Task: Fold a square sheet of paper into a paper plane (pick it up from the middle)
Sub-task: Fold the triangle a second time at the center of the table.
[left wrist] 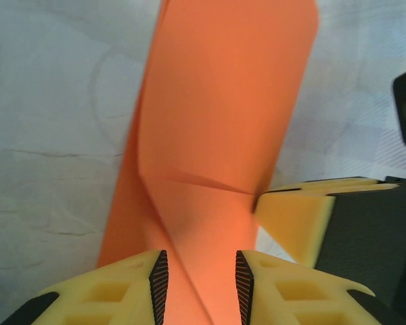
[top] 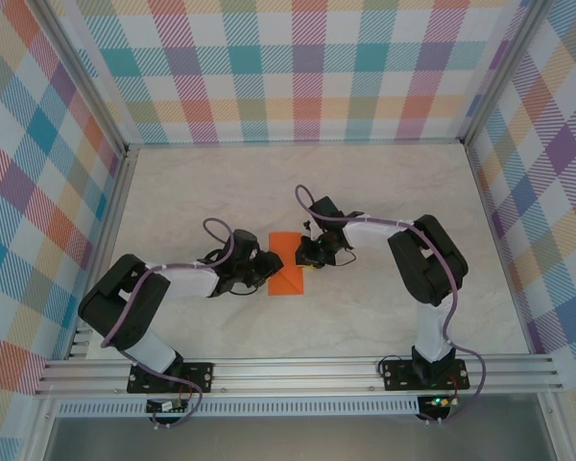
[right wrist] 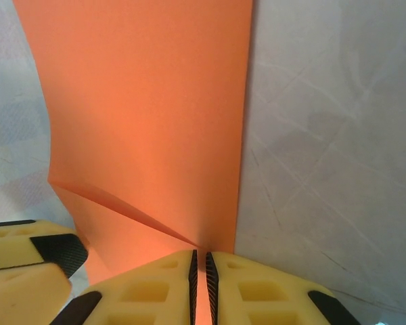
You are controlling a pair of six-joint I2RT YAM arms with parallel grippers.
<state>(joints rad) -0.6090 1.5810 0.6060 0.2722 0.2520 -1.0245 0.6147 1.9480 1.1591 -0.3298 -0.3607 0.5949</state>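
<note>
orange sheet [left wrist: 216, 101], far end cropped; both wrist cams

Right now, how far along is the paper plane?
Done: the sheet looks folded into a narrower strip, with a slanted crease across it. In hand: the right pincer is shut on its edge, and the left pincer stands open around its near end. Left: no pointed nose, ridge or wings yet, so most folds remain.
</note>
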